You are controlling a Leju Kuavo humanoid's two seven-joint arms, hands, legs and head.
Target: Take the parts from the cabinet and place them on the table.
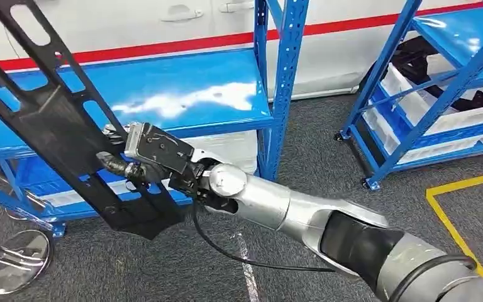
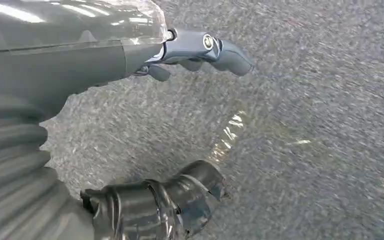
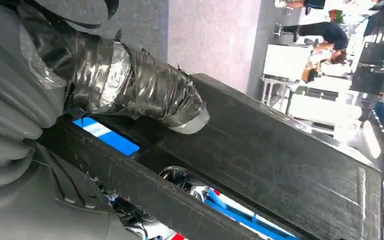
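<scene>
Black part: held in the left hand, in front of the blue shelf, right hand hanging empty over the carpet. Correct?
Not quite: the hands are swapped. In the head view the right hand grips the long black part in front of the blue shelf. The left wrist view shows the left hand with fingers apart, holding nothing, over the grey carpet.

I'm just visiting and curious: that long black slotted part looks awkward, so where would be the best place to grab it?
Probably low on its solid middle, as the right hand holds it now. The black part is a long flat bar, tilted, with open slots higher up. Coming from the side lets the thumb press one flat face, fingers behind. Gripping nearer its midpoint might swing less.
</scene>
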